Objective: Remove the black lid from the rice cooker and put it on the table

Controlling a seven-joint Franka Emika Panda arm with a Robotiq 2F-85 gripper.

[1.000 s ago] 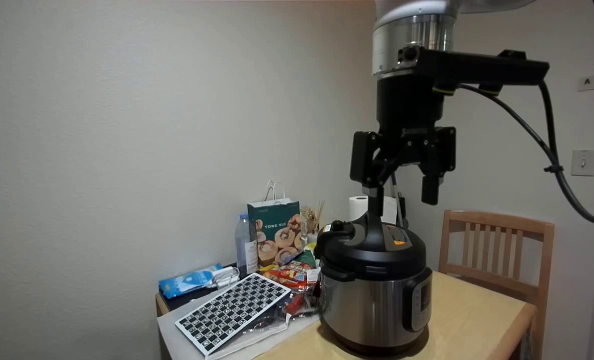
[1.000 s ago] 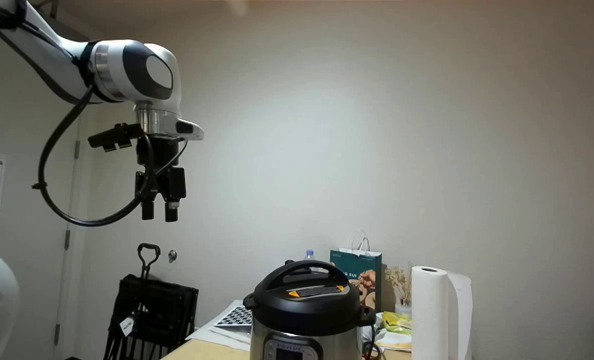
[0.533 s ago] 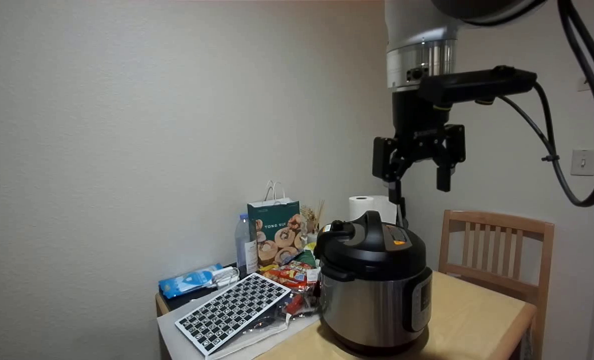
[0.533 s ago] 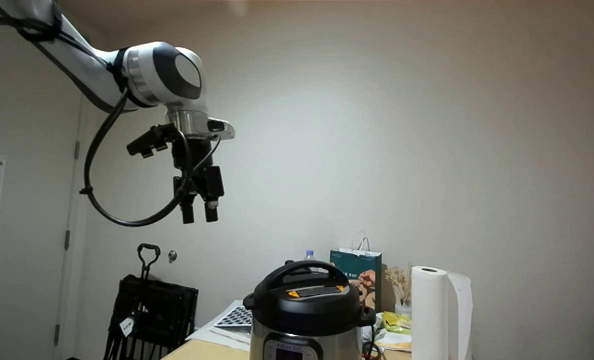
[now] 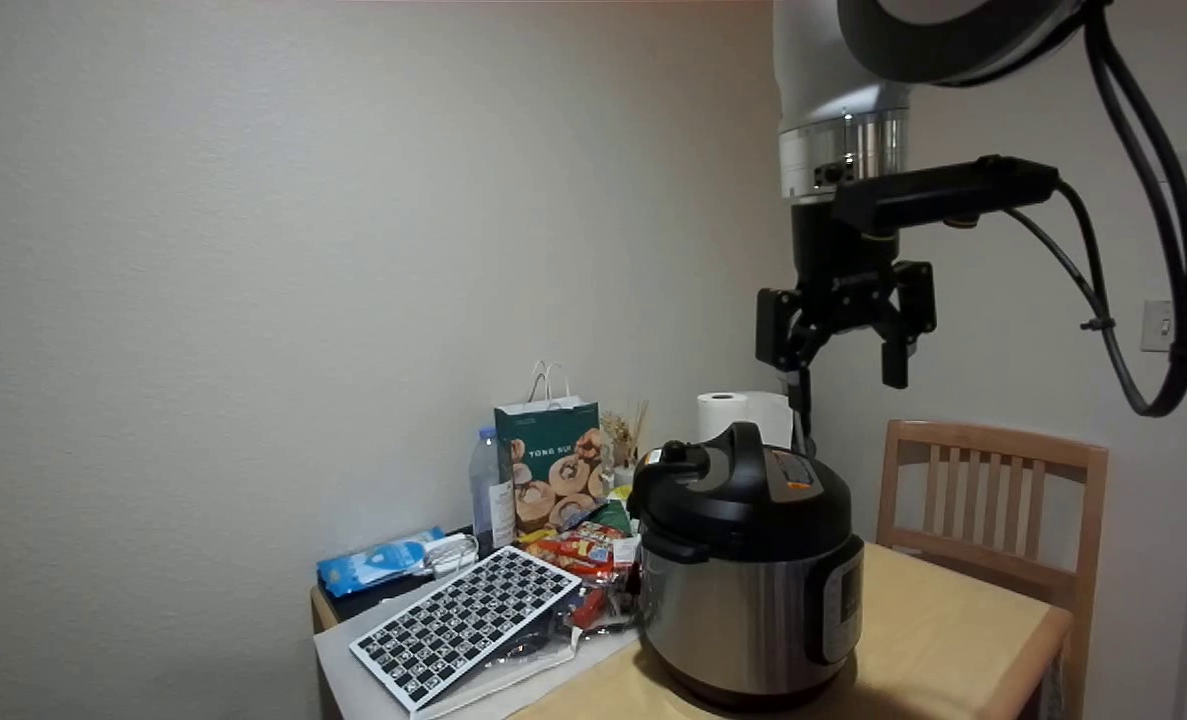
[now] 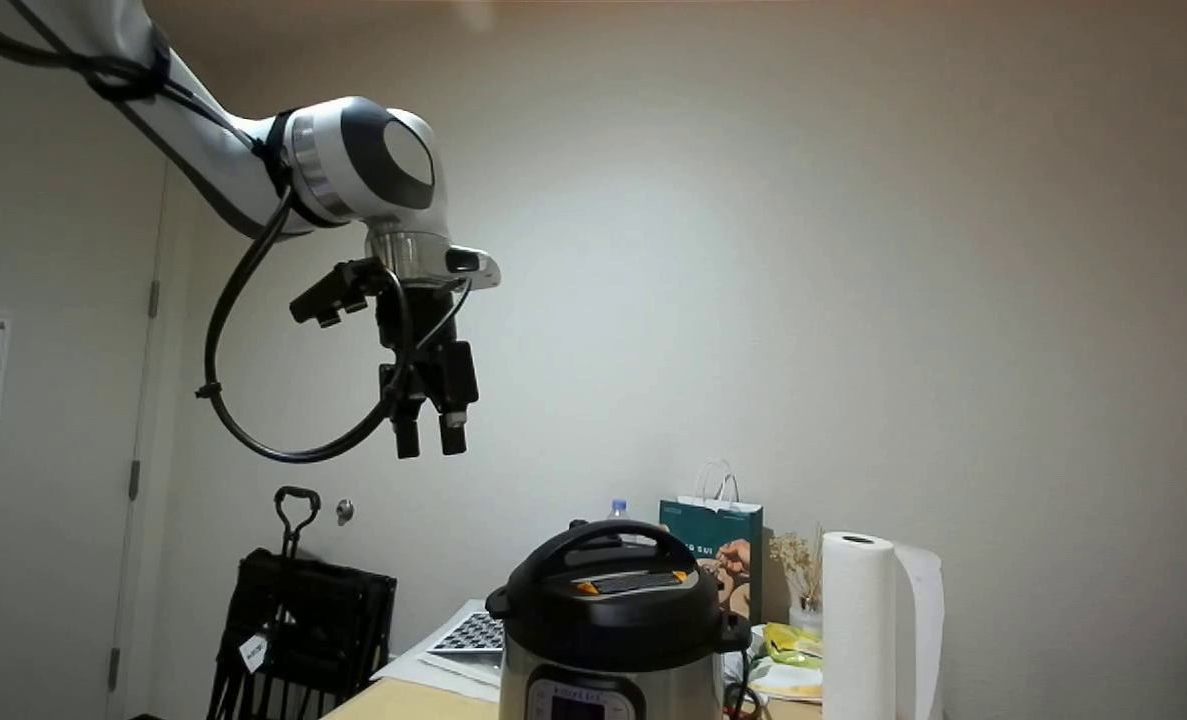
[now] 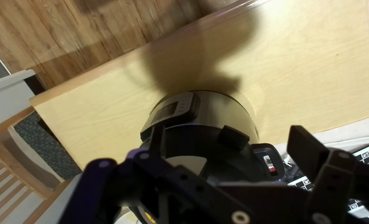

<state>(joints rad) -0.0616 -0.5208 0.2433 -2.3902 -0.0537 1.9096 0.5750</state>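
The black lid (image 5: 743,515) sits on the rice cooker (image 5: 738,630), its arched handle on top. The lid (image 6: 618,620) and the steel cooker body (image 6: 681,695) also show in an exterior view, with the lower body out of frame. The cooker stands on the light wooden table (image 5: 943,630). My gripper (image 5: 849,378) is open and empty, above the lid. In an exterior view the gripper (image 6: 430,437) hangs high, left of the lid. In the wrist view the open fingers (image 7: 231,144) appear over the lid (image 7: 184,140) and cooker (image 7: 224,112); the gripper hides much of the lid.
A checkered board (image 5: 468,625), snack packets (image 5: 588,550), a green paper bag (image 5: 553,465) and a bottle (image 5: 493,490) crowd the table beside the cooker. A paper towel roll (image 6: 858,625) stands near it. A wooden chair (image 5: 993,500) is at the table's end.
The arm has moved: in an exterior view the gripper shifted right toward the cooker and slightly down; in an exterior view it moved right, off the lid handle. The lid and cooker have not moved.
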